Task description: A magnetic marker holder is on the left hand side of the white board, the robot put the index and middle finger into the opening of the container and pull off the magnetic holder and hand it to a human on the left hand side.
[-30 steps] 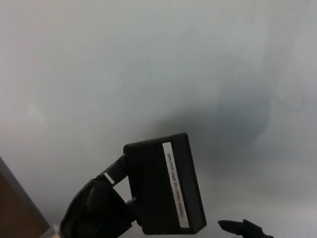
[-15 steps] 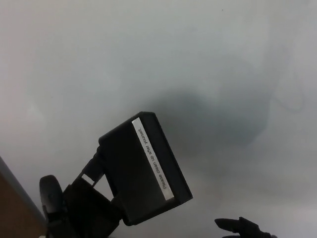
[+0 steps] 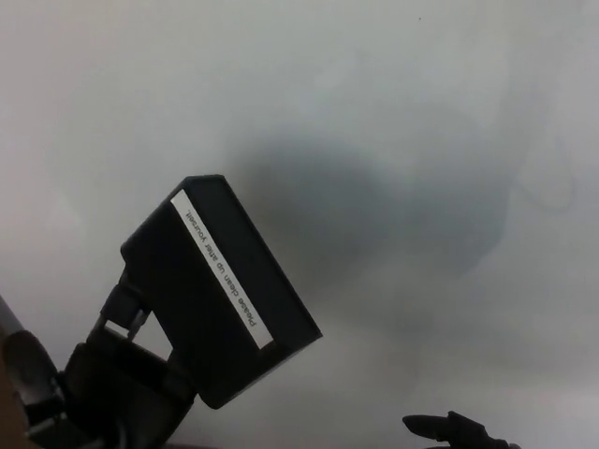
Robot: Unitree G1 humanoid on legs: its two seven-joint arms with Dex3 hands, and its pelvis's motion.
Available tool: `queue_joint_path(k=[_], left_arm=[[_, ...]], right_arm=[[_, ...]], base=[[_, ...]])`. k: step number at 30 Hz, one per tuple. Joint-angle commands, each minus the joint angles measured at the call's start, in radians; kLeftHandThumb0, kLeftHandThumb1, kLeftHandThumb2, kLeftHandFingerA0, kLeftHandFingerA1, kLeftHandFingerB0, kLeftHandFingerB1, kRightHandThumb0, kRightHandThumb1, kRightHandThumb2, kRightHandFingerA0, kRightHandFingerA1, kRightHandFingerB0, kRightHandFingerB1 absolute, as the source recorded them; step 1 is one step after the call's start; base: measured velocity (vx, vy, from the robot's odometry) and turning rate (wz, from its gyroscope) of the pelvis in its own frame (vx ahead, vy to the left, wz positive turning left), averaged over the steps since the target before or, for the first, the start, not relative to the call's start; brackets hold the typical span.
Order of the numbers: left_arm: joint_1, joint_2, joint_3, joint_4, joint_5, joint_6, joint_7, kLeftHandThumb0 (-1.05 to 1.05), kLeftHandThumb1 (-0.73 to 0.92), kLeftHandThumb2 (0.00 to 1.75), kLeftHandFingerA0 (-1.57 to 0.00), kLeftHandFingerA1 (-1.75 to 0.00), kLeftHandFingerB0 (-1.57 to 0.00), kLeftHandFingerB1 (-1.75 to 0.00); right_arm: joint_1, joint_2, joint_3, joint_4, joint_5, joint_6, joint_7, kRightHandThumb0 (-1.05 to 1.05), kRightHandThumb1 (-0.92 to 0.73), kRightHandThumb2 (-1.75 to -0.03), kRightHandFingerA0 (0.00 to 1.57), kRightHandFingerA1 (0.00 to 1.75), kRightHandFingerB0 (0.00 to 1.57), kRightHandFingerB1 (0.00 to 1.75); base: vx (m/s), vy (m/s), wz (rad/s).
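The black magnetic marker holder (image 3: 211, 299) is off the whiteboard (image 3: 374, 112) and held up in the lower left, tilted, a white label strip running along its edge. My left hand (image 3: 108, 383) holds it from below, with fingers going into its opening. Only a fingertip of my right hand (image 3: 454, 430) shows at the bottom edge, right of centre, apart from the holder. The holder's dark shadow falls on the board behind it.
The whiteboard's grey frame edge (image 3: 7, 318) cuts across the lower-left corner. Faint smudges and a thin curved line mark the board at the right.
My left hand has carried the holder up and to the left and tilted it further counter-clockwise. The right hand has stayed in place.
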Motion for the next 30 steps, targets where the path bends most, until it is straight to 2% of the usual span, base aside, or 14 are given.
queue_joint_path(k=[1,6,7,8,11,12,14,15,21,28,30], left_arm=[[0.022,0.038,0.091,-0.071,-0.355,0.036,-0.003,-0.94,0.63,1.03,-0.43,-0.50,-0.07,-0.29],[0.025,0.048,0.076,-0.060,-0.336,0.044,-0.017,-0.96,0.63,1.01,-0.43,-0.49,-0.11,-0.31],[0.025,0.048,0.071,-0.055,-0.325,0.039,-0.023,-1.05,0.68,1.04,-0.38,-0.46,-0.05,-0.23],[0.028,0.053,0.069,-0.047,-0.321,0.043,-0.025,-0.96,0.61,1.02,-0.37,-0.47,-0.01,-0.30],[0.035,0.063,0.061,-0.036,-0.328,0.049,-0.022,-0.96,0.61,1.02,-0.37,-0.47,-0.01,-0.30],[0.033,0.068,0.056,-0.033,-0.330,0.048,-0.022,-1.05,0.67,1.02,-0.44,-0.47,-0.12,-0.31],[0.030,0.076,0.049,-0.029,-0.331,0.046,-0.021,-1.05,0.67,1.02,-0.44,-0.47,-0.12,-0.31],[0.027,0.081,0.043,-0.028,-0.328,0.037,-0.029,-1.05,0.66,1.02,-0.36,-0.45,-0.06,-0.25],[0.033,0.099,0.022,-0.029,-0.339,0.024,-0.012,-1.05,0.65,1.02,-0.40,-0.45,-0.10,-0.26],[0.025,0.140,-0.008,0.005,-0.335,0.015,-0.043,-0.99,0.61,1.01,-0.35,-0.45,-0.06,-0.28],[0.027,0.146,-0.013,0.007,-0.337,0.011,-0.040,-1.05,0.64,1.02,-0.37,-0.44,-0.10,-0.29]], right_arm=[[0.009,-0.039,0.018,-0.002,-0.044,0.034,-0.050,-0.57,-0.72,-0.62,0.71,0.48,0.68,0.47],[0.009,-0.039,0.023,-0.001,-0.048,0.041,-0.059,-0.59,-0.73,-0.62,0.71,0.48,0.68,0.47],[0.009,-0.041,0.025,-0.001,-0.048,0.038,-0.058,-0.58,-0.73,-0.62,0.71,0.49,0.67,0.46],[0.011,-0.041,0.025,0.000,-0.047,0.034,-0.060,-0.57,-0.72,-0.62,0.72,0.49,0.68,0.47],[0.014,-0.040,0.027,0.001,-0.047,0.030,-0.065,-0.57,-0.72,-0.62,0.72,0.49,0.68,0.47],[0.013,-0.041,0.029,0.001,-0.052,0.032,-0.075,-0.58,-0.72,-0.62,0.73,0.50,0.69,0.47],[0.011,-0.043,0.033,0.001,-0.059,0.033,-0.089,-0.58,-0.72,-0.62,0.73,0.50,0.69,0.47],[0.010,-0.040,0.034,0.000,-0.058,0.038,-0.089,-0.58,-0.72,-0.62,0.73,0.49,0.68,0.47],[0.009,-0.043,0.035,-0.001,-0.053,0.035,-0.083,-0.57,-0.72,-0.62,0.71,0.49,0.68,0.46],[0.008,-0.049,0.042,0.000,-0.068,0.039,-0.103,-0.57,-0.72,-0.62,0.72,0.49,0.68,0.47],[0.006,-0.048,0.042,0.003,-0.066,0.039,-0.103,-0.58,-0.72,-0.62,0.71,0.49,0.68,0.46]], base=[[0.00,0.000,0.00],[0.00,0.000,0.00],[0.00,0.000,0.00],[0.00,0.000,0.00],[0.00,0.000,0.00],[0.00,0.000,0.00],[0.00,0.000,0.00],[0.00,0.000,0.00],[0.00,0.000,0.00],[0.00,0.000,0.00],[0.00,0.000,0.00]])
